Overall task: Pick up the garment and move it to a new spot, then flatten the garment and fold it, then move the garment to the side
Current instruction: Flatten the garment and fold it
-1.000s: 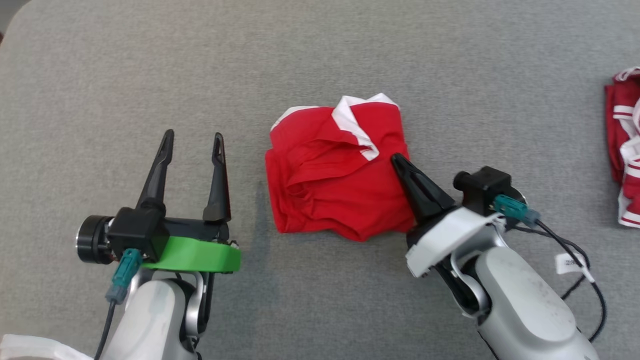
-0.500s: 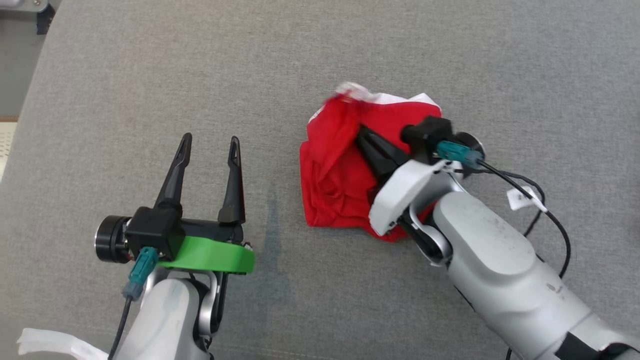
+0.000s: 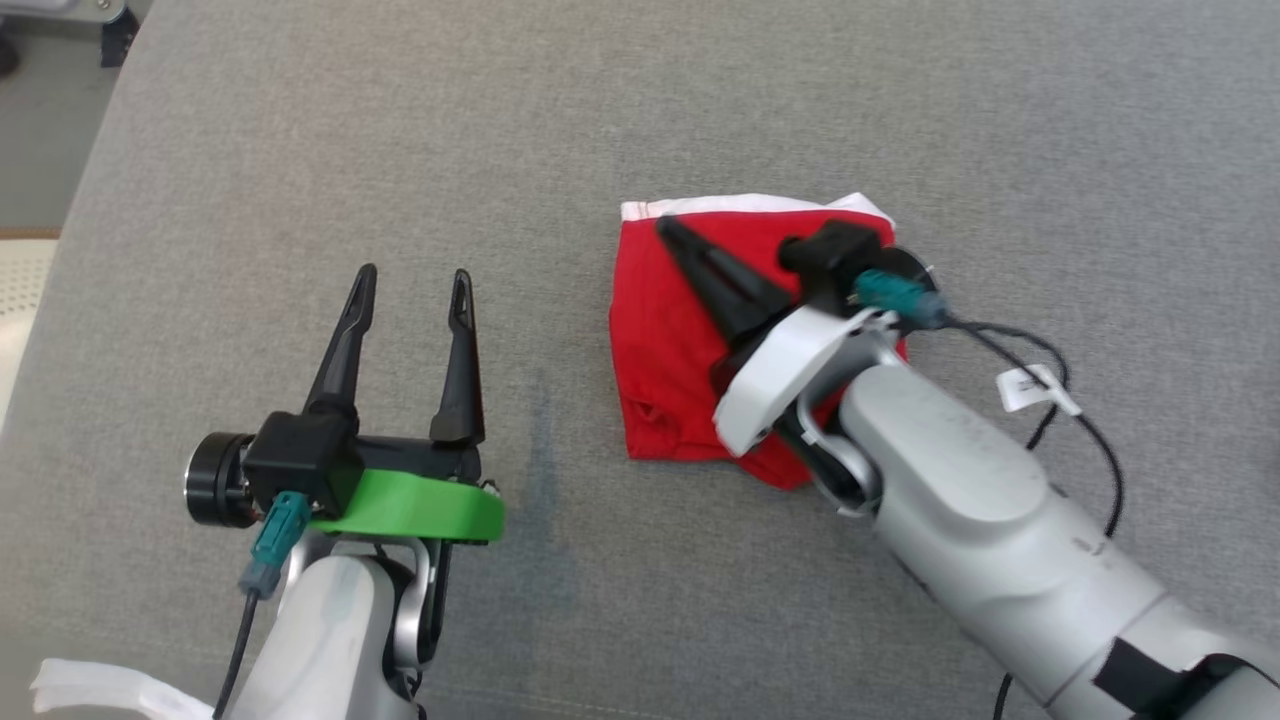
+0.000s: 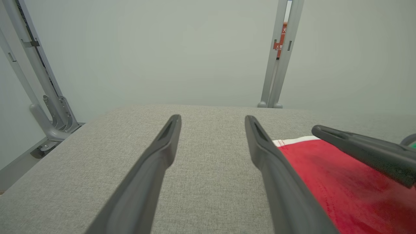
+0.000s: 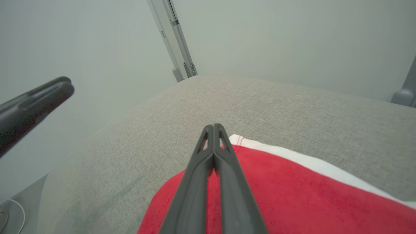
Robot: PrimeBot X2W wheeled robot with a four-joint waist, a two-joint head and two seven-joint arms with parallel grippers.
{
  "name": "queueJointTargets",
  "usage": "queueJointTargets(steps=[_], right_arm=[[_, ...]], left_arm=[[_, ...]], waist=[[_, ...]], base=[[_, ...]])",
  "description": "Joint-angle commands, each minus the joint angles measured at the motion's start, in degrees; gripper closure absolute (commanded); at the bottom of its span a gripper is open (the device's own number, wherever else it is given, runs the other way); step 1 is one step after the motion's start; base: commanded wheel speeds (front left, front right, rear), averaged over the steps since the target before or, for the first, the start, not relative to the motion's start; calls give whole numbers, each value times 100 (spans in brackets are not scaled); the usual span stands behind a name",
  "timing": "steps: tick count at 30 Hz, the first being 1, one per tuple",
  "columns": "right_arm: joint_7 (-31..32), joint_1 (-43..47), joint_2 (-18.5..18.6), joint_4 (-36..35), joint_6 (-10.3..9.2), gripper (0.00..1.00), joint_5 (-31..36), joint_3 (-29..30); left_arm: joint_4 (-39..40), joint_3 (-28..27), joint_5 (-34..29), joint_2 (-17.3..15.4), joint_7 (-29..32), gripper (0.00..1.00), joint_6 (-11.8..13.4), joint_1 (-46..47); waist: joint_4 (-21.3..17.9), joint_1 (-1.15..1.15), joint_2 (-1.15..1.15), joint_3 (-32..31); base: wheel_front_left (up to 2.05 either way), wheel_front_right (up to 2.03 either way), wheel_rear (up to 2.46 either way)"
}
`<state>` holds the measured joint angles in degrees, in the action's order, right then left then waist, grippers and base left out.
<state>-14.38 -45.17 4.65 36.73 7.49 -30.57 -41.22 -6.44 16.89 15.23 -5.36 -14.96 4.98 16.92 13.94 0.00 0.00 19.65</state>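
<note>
The garment (image 3: 660,340) is red with a white band along its far edge and lies folded flat on the grey padded table (image 3: 300,150). My right gripper (image 3: 668,226) is shut and stretched low across it, tips at the far left corner by the white band. In the right wrist view the shut fingers (image 5: 213,126) end just before the white band of the garment (image 5: 292,195), with no cloth visibly between them. My left gripper (image 3: 412,275) stands open over bare table to the left of the garment. From the left wrist, the gripper (image 4: 213,118) is open with the garment (image 4: 341,188) to its right.
The table's left edge and a strip of floor (image 3: 40,150) show at the upper left. Grey metal frame posts (image 4: 279,52) stand past the far edge. A cable with a white tag (image 3: 1035,385) hangs off my right wrist. A white strip (image 3: 90,690) lies at the lower left.
The head camera has shifted. The right gripper, still shut, has swept up and left across the garment, which went from a rumpled heap to a flat fold. The left gripper stayed open.
</note>
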Motion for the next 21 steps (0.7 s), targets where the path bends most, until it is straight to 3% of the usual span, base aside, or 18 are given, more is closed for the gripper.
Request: queueJointTargets(steps=[1, 2, 3, 4, 14, 21], right_arm=[[-57, 116, 132, -157, 0, 81, 75, 188], [-74, 256, 207, -303, 0, 51, 126, 382], [-80, 375, 267, -448, 0, 7, 173, 566], [-86, 496, 348, -707, 0, 0, 276, 844], [-28, 2453, 735, -2474, 0, 0, 1188, 3087], [422, 3623, 548, -3511, 0, 0, 1598, 3819]], left_arm=[[5, -46, -49, -56, -27, 0, 27, -94], [6, -84, -50, -84, -27, 0, 45, -130], [7, -129, -56, -111, -27, 0, 63, -160], [14, -158, -62, -141, -27, 0, 72, -193], [81, -342, -48, -417, 14, 0, 154, -507], [130, -444, 39, -539, 77, 0, 249, -833]], waist=[[-157, 0, 0, -103], [-226, 0, 0, -146], [-298, 0, 0, -190], [-383, 0, 0, -228], [-1062, 0, 0, -529], [-1362, 0, 0, -858]], base=[[0, 0, 0], [0, 0, 0], [0, 0, 0], [0, 0, 0], [0, 0, 0], [0, 0, 0]])
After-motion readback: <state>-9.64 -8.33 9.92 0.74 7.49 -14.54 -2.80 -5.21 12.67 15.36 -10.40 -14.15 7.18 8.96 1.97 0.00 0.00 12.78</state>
